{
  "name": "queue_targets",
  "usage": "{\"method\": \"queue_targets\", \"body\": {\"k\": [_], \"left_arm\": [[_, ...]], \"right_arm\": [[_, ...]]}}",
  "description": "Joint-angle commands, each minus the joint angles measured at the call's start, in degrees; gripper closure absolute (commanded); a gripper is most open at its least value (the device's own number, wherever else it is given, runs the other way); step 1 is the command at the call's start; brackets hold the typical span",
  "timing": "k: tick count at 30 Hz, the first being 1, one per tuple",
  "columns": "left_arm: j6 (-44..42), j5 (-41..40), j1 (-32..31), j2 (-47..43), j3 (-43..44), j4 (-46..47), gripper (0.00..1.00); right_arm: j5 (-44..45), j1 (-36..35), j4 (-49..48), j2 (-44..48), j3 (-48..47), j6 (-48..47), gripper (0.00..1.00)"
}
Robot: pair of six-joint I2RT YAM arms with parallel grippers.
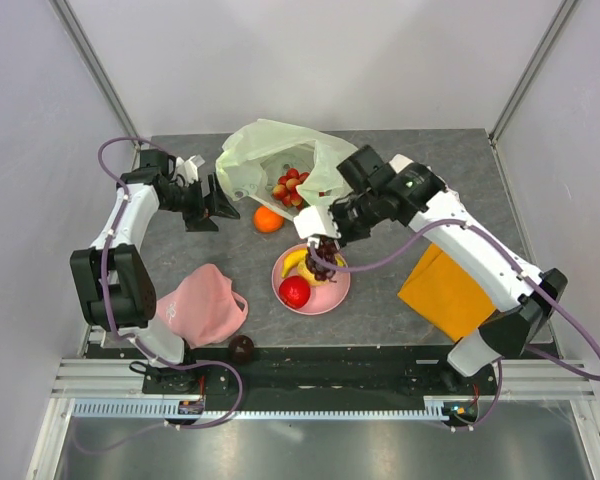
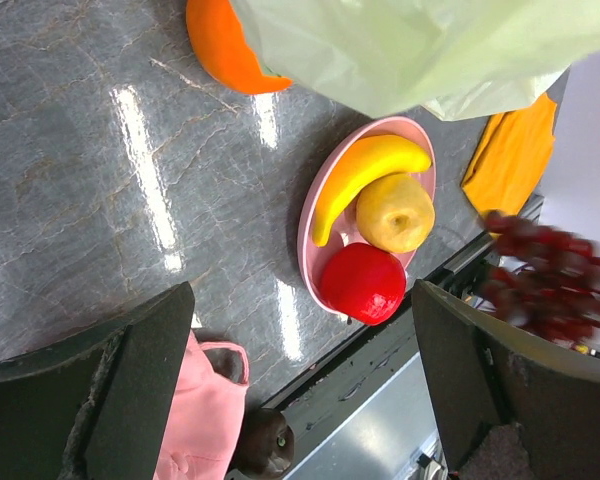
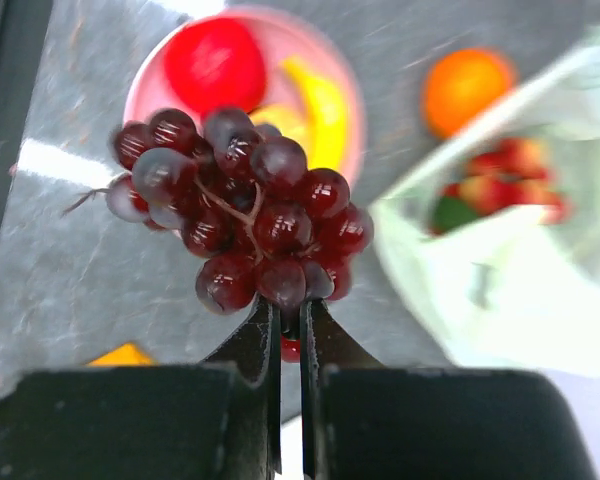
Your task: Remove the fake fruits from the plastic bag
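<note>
I log: right gripper [image 3: 290,322] clamped on dark purple plastic grape bunch [image 3: 240,215]; left gripper [image 1: 220,205] spread wide, empty; 1 red berry cluster [image 1: 292,187] left in pale crinkly bag [image 1: 270,140]

Both arms are built of white shells with black joint housings. The left arm [image 1: 120,225] carries a bulky black block partway along, and the right arm [image 1: 475,250] has a black wrist section. A thin purple cable [image 1: 108,155] loops along each arm from the black bases at 7 and 5 o'clock in the overhead view. The left gripper [image 2: 300,385] has broad, matte black fingers [image 2: 130,390]. The right gripper [image 3: 290,325] has black ones that taper to thin tips.
</note>
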State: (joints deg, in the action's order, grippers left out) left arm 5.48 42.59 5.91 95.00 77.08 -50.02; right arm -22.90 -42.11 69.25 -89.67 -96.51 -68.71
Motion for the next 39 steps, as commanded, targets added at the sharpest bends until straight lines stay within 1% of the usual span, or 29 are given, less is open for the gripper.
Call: {"method": "queue_targets", "body": {"k": [1,2,3,4,6,7,9,10,13,15,17,19,20,21,22,23,24,26,27,28,29,30,31,32,34,35,36,38,39], "left_arm": [[-1.26,1.88,0.15,0.54,2.37,0.36,0.04],[-1.26,1.71,0.07,0.36,2.46,0.36,0.04],[-1.34,1.62,0.15,0.27,2.55,0.36,0.04],[-1.43,1.53,0.07,0.19,2.55,0.36,0.04],[-1.61,0.92,0.15,-0.52,2.29,0.36,0.04],[-1.61,0.92,0.15,-0.78,2.11,0.45,0.04],[-1.78,0.65,0.06,-1.22,1.76,0.45,0.04],[-1.78,0.65,0.15,-1.4,1.67,0.45,0.04],[-1.87,0.48,0.06,-1.84,1.23,0.54,0.04],[-1.96,0.3,0.06,-2.19,0.97,0.45,0.04],[-1.96,0.3,0.15,-2.19,0.71,0.45,0.04],[-1.96,0.22,0.15,-2.63,0.62,0.36,0.04],[-2.05,0.3,0.07,-2.89,0.44,0.45,0.04],[-2.05,0.3,0.15,-3.15,0.27,0.45,0.04],[-2.05,0.3,0.15,-3.33,0.09,0.45,0.04],[-2.13,0.3,0.15,-3.42,-0.26,0.45,0.04],[-2.14,0.3,0.07,-3.51,-0.52,0.45,0.04],[-2.31,0.04,0.07,-3.68,-0.87,0.54,0.04],[-2.31,-0.31,0.06,-3.77,-0.88,0.62,0.04],[-2.31,-0.83,0.15,-4.21,-0.88,0.54,0.04],[-2.22,-1.28,0.15,-4.73,-0.7,0.71,0.04],[-2.05,-1.45,0.24,-5.09,-0.61,0.8,0.04],[-1.87,-1.89,0.5,-5.26,-0.18,0.89,0.04],[-1.52,-2.07,0.68,-5.79,0.0,0.98,0.04],[-1.43,-2.68,1.12,-6.14,1.05,1.06,0.04],[-1.26,-3.03,1.38,-6.49,1.4,0.98,0.04],[-1.26,-3.3,1.47,-6.5,1.76,1.06,0.04],[-1.08,-3.92,1.73,-6.67,2.46,0.98,0.04],[-0.99,-3.83,1.65,-6.67,2.55,0.98,0.04]], "right_arm": [[-4.0,2.11,-3.74,-3.05,-11.32,7.16,1.0],[-4.17,2.64,-6.39,-5.14,-12.64,13.01,0.99],[-4.26,3.25,-8.76,-6.3,-14.91,15.51,1.0],[-3.65,4.13,-14.88,-7.27,-15.54,18.93,1.0],[-0.85,4.67,-20.71,-10.34,-16.77,25.08,1.0],[0.47,4.75,-26.13,-11.4,-16.96,26.68,1.0],[3.28,5.02,-30.91,-14.91,-17.48,31.32,1.0],[3.64,5.37,-35.28,-16.14,-17.57,32.66,1.0],[6.63,5.37,-41.36,-22.02,-18.97,37.22,1.0],[8.21,5.37,-43.14,-27.65,-21.86,39.34,1.0],[11.72,5.46,-45.43,-33.43,-23.98,43.56,1.0],[13.31,5.46,-46.66,-36.18,-26.1,45.32,1.0],[13.32,5.54,-46.84,-37.5,-25.58,45.42,0.96],[13.66,5.37,-47.1,-37.86,-25.14,45.42,0.89],[15.23,5.28,-46.93,-37.86,-24.61,45.42,0.8],[15.86,5.28,-46.93,-37.43,-22.86,45.42,0.62],[16.47,5.37,-46.93,-36.81,-21.98,45.42,0.52],[16.92,5.46,-47.02,-33.57,-19.61,45.68,0.39],[15.79,5.37,-47.02,-32.16,-18.99,45.68,0.35],[14.12,5.46,-47.02,-28.84,-18.28,45.51,0.3],[10.1,5.28,-47.02,-27.16,-16.88,45.16,0.2],[8.15,5.11,-47.02,-25.57,-16.09,45.07,0.11],[6.13,4.93,-47.02,-22.42,-15.12,45.06,0.06],[0.28,4.67,-47.1,-20.91,-12.41,44.98,0.02],[-5.38,3.62,-46.93,-17.66,-9.15,45.5,0.02],[-6.97,3.0,-46.76,-17.3,-6.87,46.11,0.02],[-10.47,1.69,-44.93,-17.29,-6.24,46.38,0.02],[-11.91,0.02,-41.06,-19.31,-7.02,44.11,0.02],[-11.74,-1.82,-36.43,-20.53,-7.98,42.88,0.02]]}}
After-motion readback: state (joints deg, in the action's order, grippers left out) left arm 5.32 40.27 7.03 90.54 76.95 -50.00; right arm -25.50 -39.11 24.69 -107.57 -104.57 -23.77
